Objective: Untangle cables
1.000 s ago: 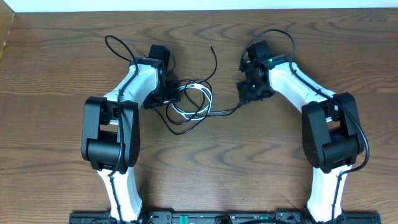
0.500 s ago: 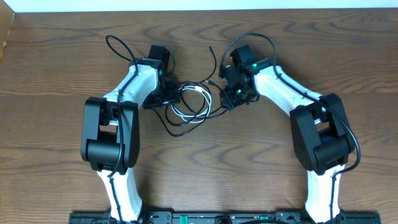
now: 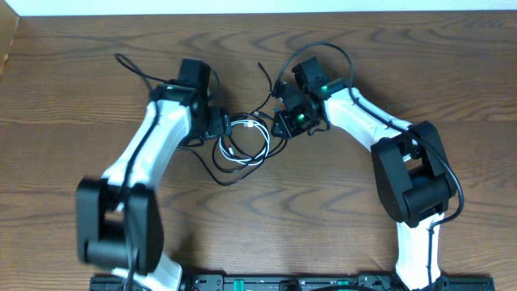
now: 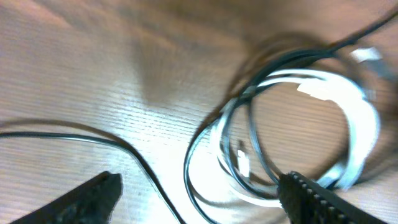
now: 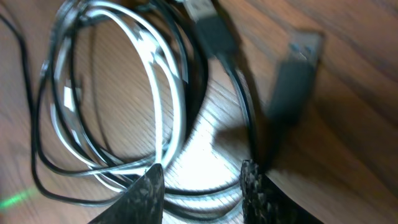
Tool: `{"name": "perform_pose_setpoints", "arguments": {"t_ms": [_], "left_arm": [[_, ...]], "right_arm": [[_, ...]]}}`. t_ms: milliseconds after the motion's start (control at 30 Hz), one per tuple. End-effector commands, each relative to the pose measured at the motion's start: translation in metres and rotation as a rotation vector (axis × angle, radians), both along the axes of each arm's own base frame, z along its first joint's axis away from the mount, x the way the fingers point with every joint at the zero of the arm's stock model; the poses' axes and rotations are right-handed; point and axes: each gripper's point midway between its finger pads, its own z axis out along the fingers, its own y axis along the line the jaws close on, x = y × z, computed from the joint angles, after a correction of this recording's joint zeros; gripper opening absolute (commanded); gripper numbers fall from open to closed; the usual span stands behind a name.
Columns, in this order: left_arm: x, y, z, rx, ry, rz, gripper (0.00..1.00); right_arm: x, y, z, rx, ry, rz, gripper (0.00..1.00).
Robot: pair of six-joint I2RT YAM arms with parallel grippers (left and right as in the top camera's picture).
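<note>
The cables lie in one bundle at the middle of the table, slightly toward the far side, between the two wrists; the white cable (image 4: pixel 311 76) is coiled in a loop, with the black cables (image 4: pixel 74 129) threaded through and around it.

The left gripper (image 4: pixel 199 193) hangs well above the table at the bundle's left edge with its fingers spread wide, and white and black strands both lie below them; a squeeze down there would likely catch several at once, so the coil would be dragged whole rather than parted. The right gripper (image 5: pixel 202 193) sits over the right edge, its fingers only partly apart with bare wood showing in the gap; nothing looks pinched, though a black strand runs against the right finger. A black plug end (image 5: pixel 214 31) rests on the coil; pulled through a loop, it could snag and tighten the tangle. The wrists are near each other, so opposing pulls risk contact. Both wrist views are blurred, which makes picking out single strands doubtful.

The wooden tabletop (image 3: pixel 404 73) is dark, grained and smooth, so cords would probably slide; a white wall (image 3: pixel 242 6) borders the far edge.
</note>
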Motion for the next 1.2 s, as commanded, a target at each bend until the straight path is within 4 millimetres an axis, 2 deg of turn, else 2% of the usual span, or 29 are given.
{"name": "perform_pose_setpoints", "arguments": {"t_ms": [0,167,400,633,867,900,1000,1167], "left_arm": [[0.001,0.003,0.022,0.005,-0.05,0.004,0.9],[-0.008,0.024,0.018,0.072,-0.009,0.066,0.9],[-0.015,0.043,0.012,0.081,0.027,0.114,0.9],[-0.018,0.043,0.011,0.081,0.039,0.114,0.9],[-0.019,0.043,0.01,0.082,0.043,0.114,0.91],[-0.019,0.043,0.01,0.082,0.043,0.114,0.97],[-0.019,0.043,0.01,0.082,0.043,0.114,1.0],[-0.019,0.043,0.01,0.082,0.043,0.114,1.0]], "right_arm": [[-0.007,0.024,0.001,0.044,-0.001,0.033,0.33],[-0.011,0.036,-0.002,0.001,-0.038,0.039,0.27],[-0.005,0.042,-0.011,-0.146,-0.17,0.034,0.31],[0.006,0.05,-0.009,-0.2,-0.282,0.019,0.32],[0.001,0.049,-0.016,-0.211,-0.268,0.026,0.32],[0.001,0.048,-0.018,-0.213,-0.264,0.027,0.32],[-0.003,0.048,-0.029,-0.218,-0.24,0.035,0.32],[-0.013,0.055,-0.035,-0.174,-0.187,0.066,0.26]]}}
